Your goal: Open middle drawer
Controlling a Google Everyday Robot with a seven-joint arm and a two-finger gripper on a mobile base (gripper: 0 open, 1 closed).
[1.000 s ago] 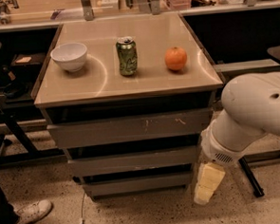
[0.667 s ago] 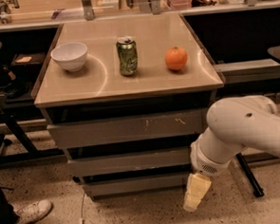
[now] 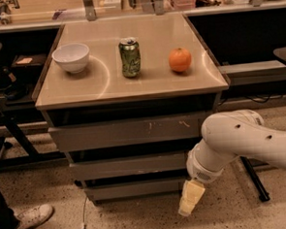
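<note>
The middle drawer [image 3: 129, 166] sits pushed in under the table [image 3: 132, 90], second of three grey fronts. The gripper [image 3: 191, 199] hangs low, below the table's front right corner, just right of the lowest front; whether it is spread or closed cannot be told.

- This looks like a lab or workroom: a white robot arm [image 3: 246, 141] reaches in at the lower right, its tool [image 3: 191, 199] hanging low near the speckled floor [image 3: 130, 220].
- A long bench [image 3: 35, 15] with gear runs along the top.
- A cable [image 3: 83, 216] lies at the lower left.
</note>
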